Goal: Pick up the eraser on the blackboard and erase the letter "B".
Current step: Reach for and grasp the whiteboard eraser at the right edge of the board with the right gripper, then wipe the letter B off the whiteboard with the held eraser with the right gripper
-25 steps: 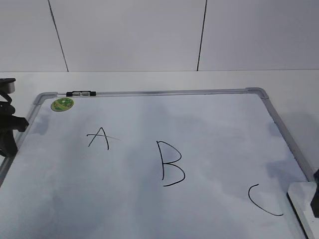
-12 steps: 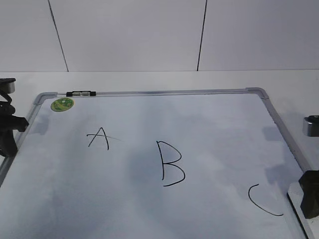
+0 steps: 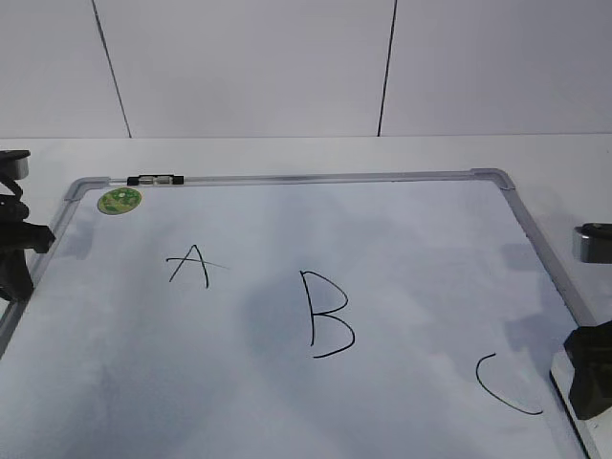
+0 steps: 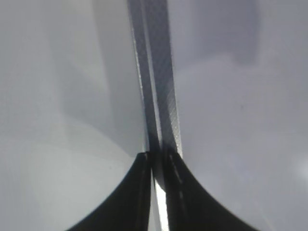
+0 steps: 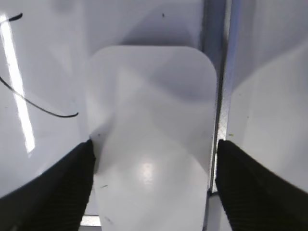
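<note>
The blackboard (image 3: 287, 402) is a white board with a grey frame lying flat. The letter "B" (image 3: 330, 316) is drawn in black near its middle. The eraser (image 5: 151, 130), a white rounded block, lies at the board's right edge beside the frame. In the exterior view only a sliver of it (image 3: 559, 381) shows beside the gripper. My right gripper (image 5: 154, 168) is open and straddles the eraser, its left finger at the eraser's side, its right finger outside the frame rail. It also shows in the exterior view (image 3: 588, 378). My left gripper (image 4: 156, 156) is shut and empty over the board's left frame rail (image 4: 154, 72).
A smaller "A" (image 3: 189, 265) is left of the B and a curved "C" (image 3: 502, 382) is right of it, close to the eraser. A round green sticker (image 3: 120, 200) and a black clip (image 3: 155, 179) are at the far left corner.
My right gripper has come into the exterior view from the lower right and settled over the eraser. The left arm has not moved.
</note>
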Controlling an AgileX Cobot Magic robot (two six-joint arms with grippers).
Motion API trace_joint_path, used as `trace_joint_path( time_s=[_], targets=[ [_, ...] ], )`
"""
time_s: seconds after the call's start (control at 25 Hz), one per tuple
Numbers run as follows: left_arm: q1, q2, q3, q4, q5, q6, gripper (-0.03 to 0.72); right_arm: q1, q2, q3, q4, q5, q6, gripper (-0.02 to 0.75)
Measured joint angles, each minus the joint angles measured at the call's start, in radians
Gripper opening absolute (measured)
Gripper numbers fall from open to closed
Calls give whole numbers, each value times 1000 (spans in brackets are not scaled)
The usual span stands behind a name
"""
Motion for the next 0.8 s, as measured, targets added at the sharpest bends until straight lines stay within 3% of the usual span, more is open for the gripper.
trace_joint_path(
  time_s=[0.8],
  targets=[
    [0,0,0,0,0,2,50,0,31,2,31,24,-2,594]
  ],
)
